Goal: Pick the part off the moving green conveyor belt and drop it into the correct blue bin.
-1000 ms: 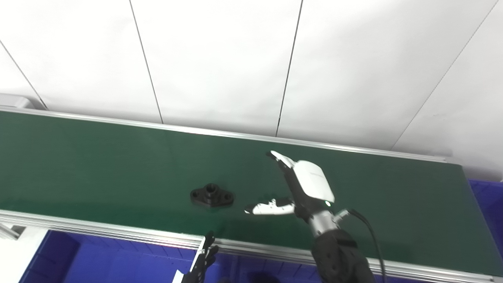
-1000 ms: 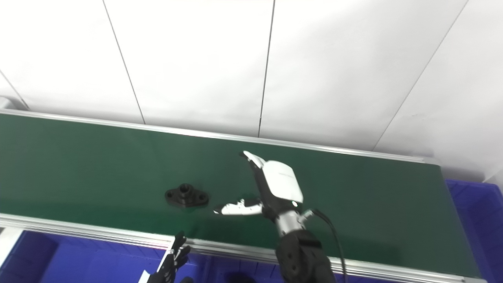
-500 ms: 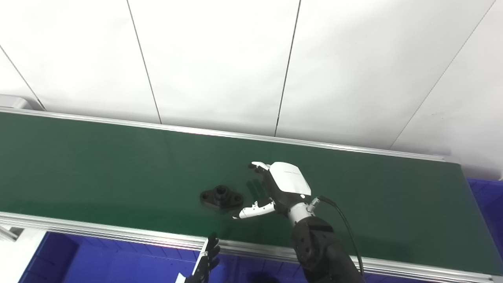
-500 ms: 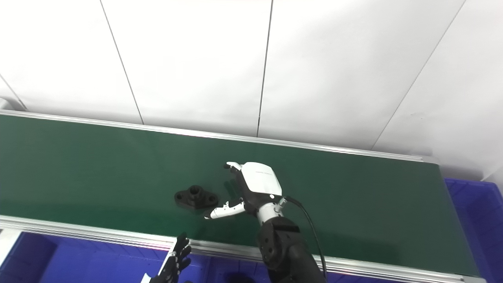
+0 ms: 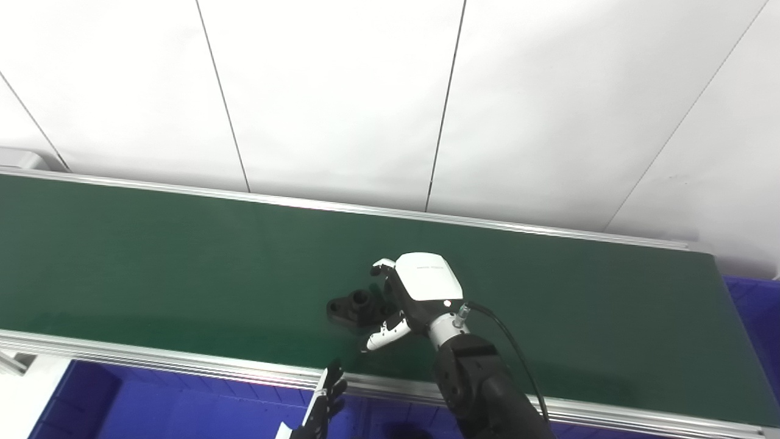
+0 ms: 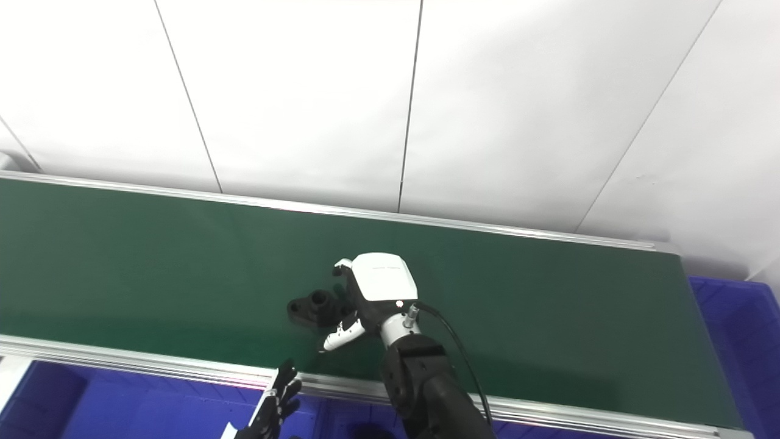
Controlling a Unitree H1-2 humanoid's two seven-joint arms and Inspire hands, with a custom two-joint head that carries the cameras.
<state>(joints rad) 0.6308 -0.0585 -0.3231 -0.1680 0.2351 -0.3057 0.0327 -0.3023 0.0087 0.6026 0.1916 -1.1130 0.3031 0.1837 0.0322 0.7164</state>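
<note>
While the black flanged part (image 5: pixel 352 306) lay flat on the green conveyor belt (image 5: pixel 152 262), toward the belt's near rail, the right hand (image 5: pixel 409 296) rested on the belt just right of it. The hand's fingers (image 5: pixel 382 267) curled over the part's right end, and its thumb (image 5: pixel 384 333) reached in on the near side; whether they gripped the part or only touched it could not be told. Below the belt's near rail, part of the left hand's white shell and its dark fingers showed over the blue bin (image 5: pixel 183 405), slightly spread and holding nothing.
</note>
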